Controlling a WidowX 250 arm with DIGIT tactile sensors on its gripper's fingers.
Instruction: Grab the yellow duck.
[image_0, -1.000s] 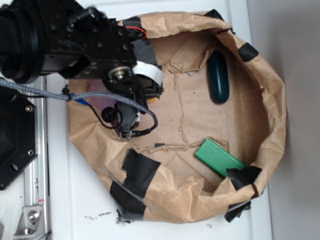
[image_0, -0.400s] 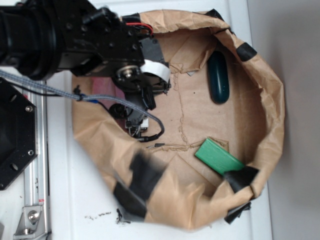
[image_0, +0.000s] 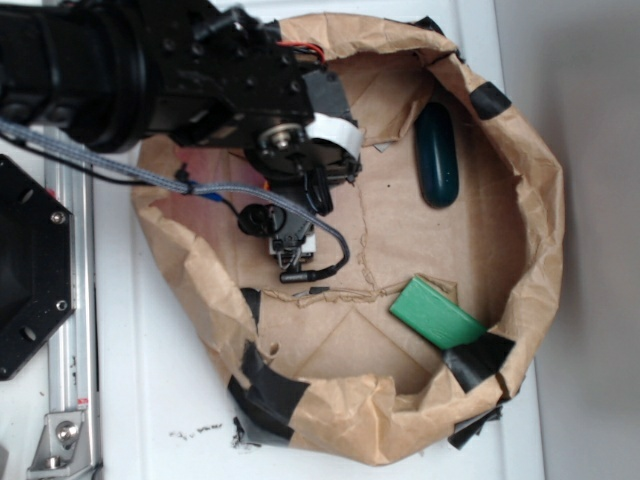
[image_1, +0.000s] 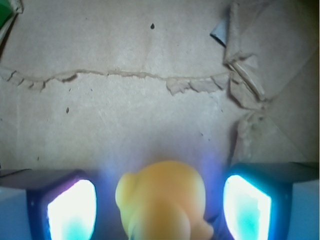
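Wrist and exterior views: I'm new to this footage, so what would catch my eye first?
In the wrist view, the small rounded yellow rubber duck sits between the gripper's two glowing finger pads. From outside, the bulky black arm fills the upper left over a crumpled brown paper bag, which holds a flat green block and a dark teal oval object.

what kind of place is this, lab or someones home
Most likely a robot lab bench: a white table carries a brown paper bin patched with black tape, holding toys such as a green block and a yellow duck between the gripper fingers.
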